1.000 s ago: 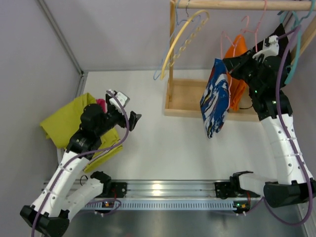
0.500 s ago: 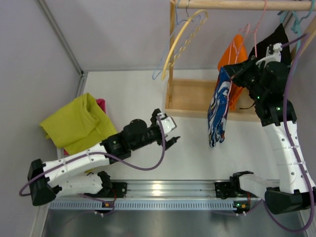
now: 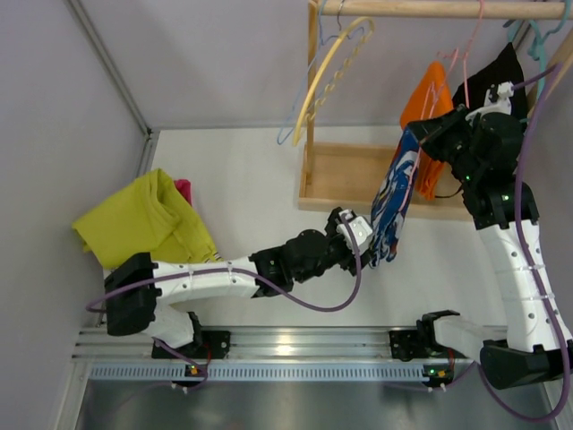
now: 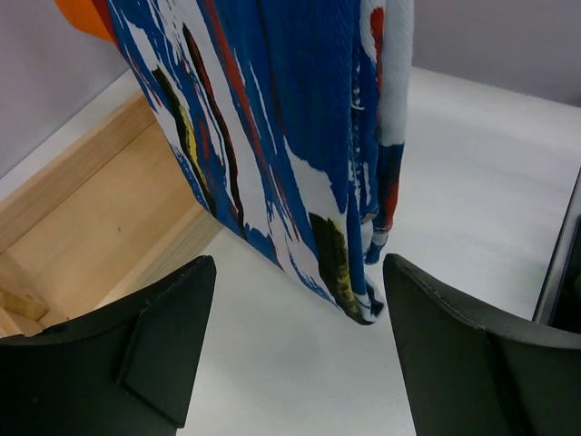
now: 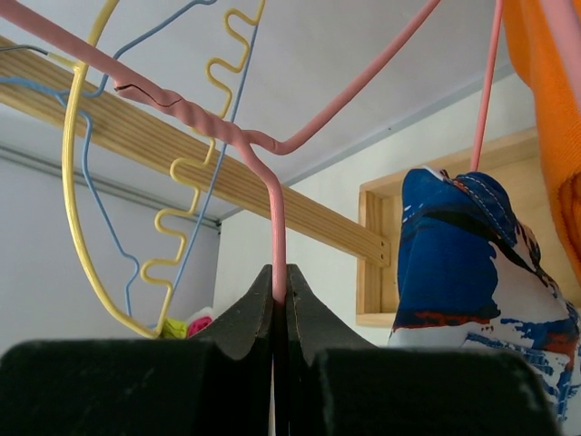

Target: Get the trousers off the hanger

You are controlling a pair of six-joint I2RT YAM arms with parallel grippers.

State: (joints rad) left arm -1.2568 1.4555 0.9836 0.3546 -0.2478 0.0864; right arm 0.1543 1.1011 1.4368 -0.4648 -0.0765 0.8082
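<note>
- Trousers [image 3: 394, 197] (blue, white and red print) hang from the pink hanger [image 5: 275, 227] under the wooden rail [image 3: 403, 9], above the desk [image 3: 233, 170].
- Right end effector [image 5: 280, 272]: closed on the hanger's wire.
- Left end effector [image 4: 299, 263]: jaws apart, trouser hem between them, nothing gripped.
- Orange garment [image 3: 428, 98] hangs just behind.
- Yellow cloth [image 3: 143, 224] lies well apart.

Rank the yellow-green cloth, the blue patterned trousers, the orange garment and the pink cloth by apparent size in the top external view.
1. yellow-green cloth: clearly largest.
2. blue patterned trousers and orange garment: look alike. The orange one is partly hidden, so they are left unranked.
3. pink cloth: only a sliver shows.
</note>
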